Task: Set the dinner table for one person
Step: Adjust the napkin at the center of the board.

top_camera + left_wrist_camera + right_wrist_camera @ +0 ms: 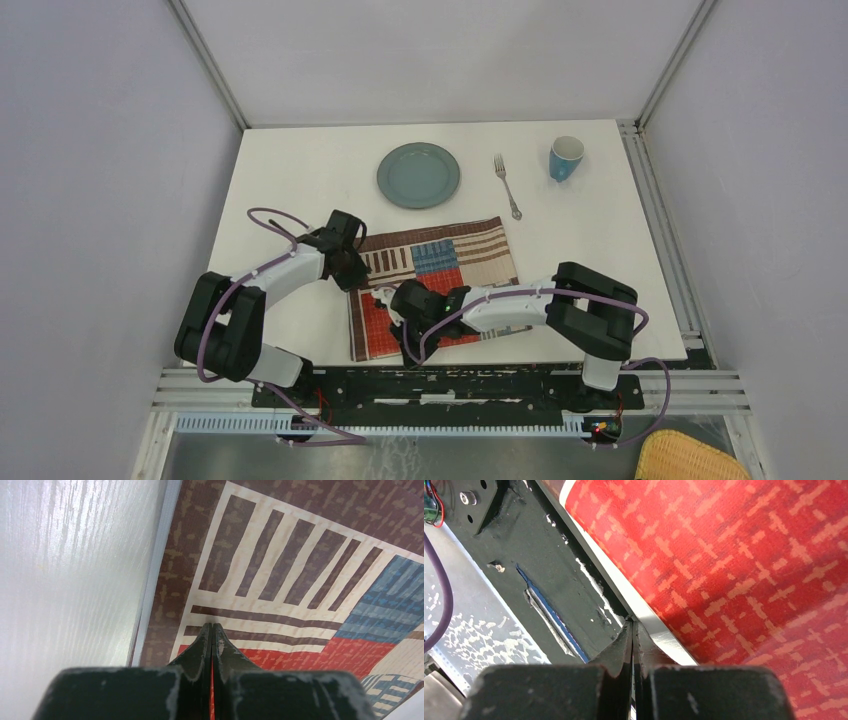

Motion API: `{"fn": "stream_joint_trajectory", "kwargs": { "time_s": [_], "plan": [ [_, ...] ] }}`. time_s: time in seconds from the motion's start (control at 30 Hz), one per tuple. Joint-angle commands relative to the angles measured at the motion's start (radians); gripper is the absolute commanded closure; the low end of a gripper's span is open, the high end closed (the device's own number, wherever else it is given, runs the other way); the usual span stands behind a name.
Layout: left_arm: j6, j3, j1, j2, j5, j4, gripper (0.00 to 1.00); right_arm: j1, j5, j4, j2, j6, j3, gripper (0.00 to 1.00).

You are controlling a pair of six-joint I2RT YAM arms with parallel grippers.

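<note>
**A:** Which step is in hand?

**B:** Laying the placemat, it seems. It lies skewed at the near side of the table, between the two arms. The plate, fork and cup sit beyond it, none of them on the cloth.

**A:** And the grippers?

**B:** The left gripper has its jaws pressed together, tip down on the striped patch near the mat's left edge. The right gripper is closed just as tight, at the mat's near border. Whether either pinches a fold of cloth cannot be told.

**A:** What does the next move call for?

**B:** Probably squaring the mat, then lifting off the cloth and reaching far for the plate.

**A:** How much room is there?

**B:** It is tight at the near side, where the mat's border runs just beside the black base plate. Bare table lies left of the mat and around the dishes. The fork lies between plate and cup, touching neither.
</note>
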Motion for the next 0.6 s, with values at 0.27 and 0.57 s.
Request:
{"fn": "stream_joint_trajectory", "kwargs": {
  "time_s": [0.27, 0.57],
  "plan": [
    [-0.011, 0.043, -0.001, 0.001, -0.020, -0.001, 0.98, 0.004, 0.068, -0.038, -0.008, -0.050, 0.107, 1.00],
    [-0.007, 0.047, -0.001, 0.006, -0.025, -0.001, 0.98, -0.014, 0.080, 0.042, 0.035, -0.019, 0.050, 1.00]
  ]
}}
